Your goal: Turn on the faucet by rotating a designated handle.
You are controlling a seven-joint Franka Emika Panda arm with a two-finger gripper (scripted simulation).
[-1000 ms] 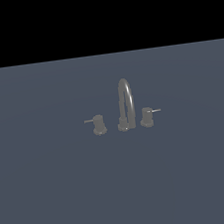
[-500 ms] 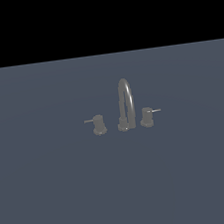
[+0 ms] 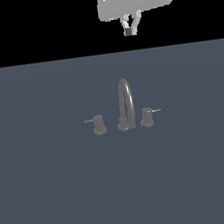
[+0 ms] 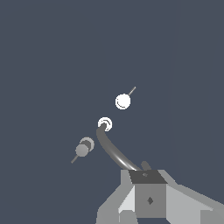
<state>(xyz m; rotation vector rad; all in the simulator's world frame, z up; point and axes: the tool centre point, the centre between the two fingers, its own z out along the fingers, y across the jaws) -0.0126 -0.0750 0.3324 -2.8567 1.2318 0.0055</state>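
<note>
The faucet (image 3: pixel 126 106) stands on a flat slate-grey floor (image 3: pixel 54 191), roughly at the middle of the exterior view, a small dull metal set with a tall narrow arched spout (image 3: pixel 125 97) rising from a base between two short knobs. The handle (image 3: pixel 146 116) is the knob on the exterior view's right, just beside the spout's base, and its thin pale lever (image 3: pixel 155 111) sticks out level toward that same side. The twin knob (image 3: pixel 99 124) sits on the exterior view's left, a little apart from the spout, its lever pointing the opposite way. High above all this, against the black backdrop at the top of the exterior view, hangs the gripper (image 3: pixel 131 30) under its pale grey hand body, well clear of the faucet and somewhat to the exterior view's right of the spout. Its two fingers look drawn close at the tips with nothing between them, though they are small and I cannot tell for sure whether they meet. From the wrist view the set is seen from overhead: the handle (image 4: pixel 123 101) shows as a bright round cap with its lever, the spout (image 4: pixel 114 151) curves dark toward the camera, and the twin knob (image 4: pixel 83 148) lies in shade. The hand's grey body fills that picture's edge, touching nothing.
</note>
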